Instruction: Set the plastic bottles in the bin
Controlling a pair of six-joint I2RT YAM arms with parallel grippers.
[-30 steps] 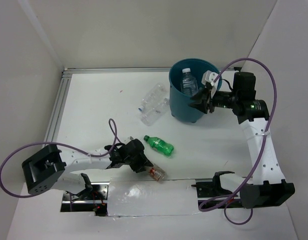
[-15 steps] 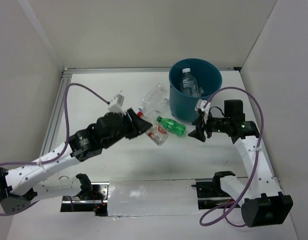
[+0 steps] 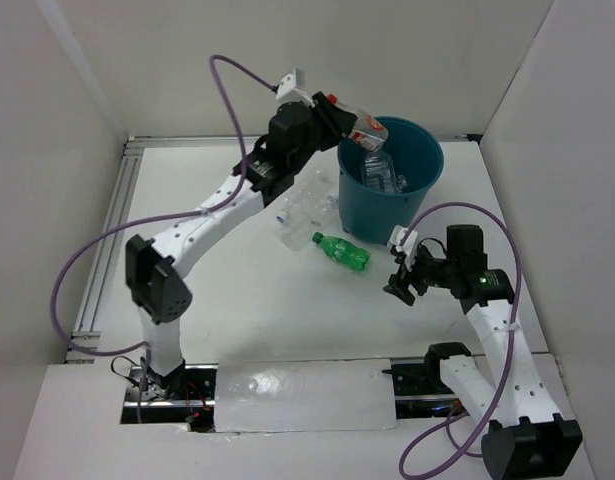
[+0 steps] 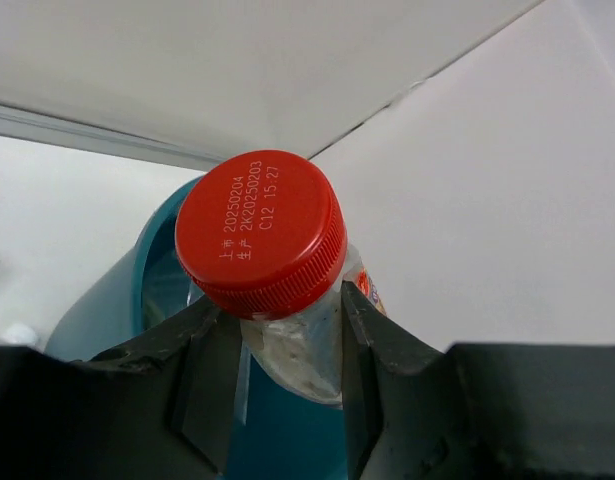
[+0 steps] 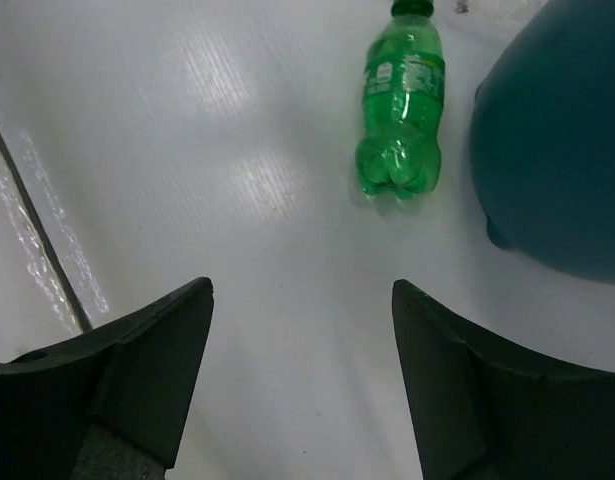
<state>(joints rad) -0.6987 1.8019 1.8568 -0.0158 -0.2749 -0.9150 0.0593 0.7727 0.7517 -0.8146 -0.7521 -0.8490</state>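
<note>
From above I see my left claw [image 3: 339, 110] pinching the red-cap bottle [image 3: 367, 128] over the bin [image 3: 382, 215] rim. Its wrist view shows the grip just under the cap. My right claw [image 5: 302, 340] is spread above the table [image 5: 187, 150], near the green bottle [image 5: 402, 110].

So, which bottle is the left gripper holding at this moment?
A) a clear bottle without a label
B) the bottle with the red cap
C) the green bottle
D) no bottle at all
B: the left gripper is shut on the neck of the red-capped bottle by the rim of the teal bin, while the green bottle lies on the table.
</note>
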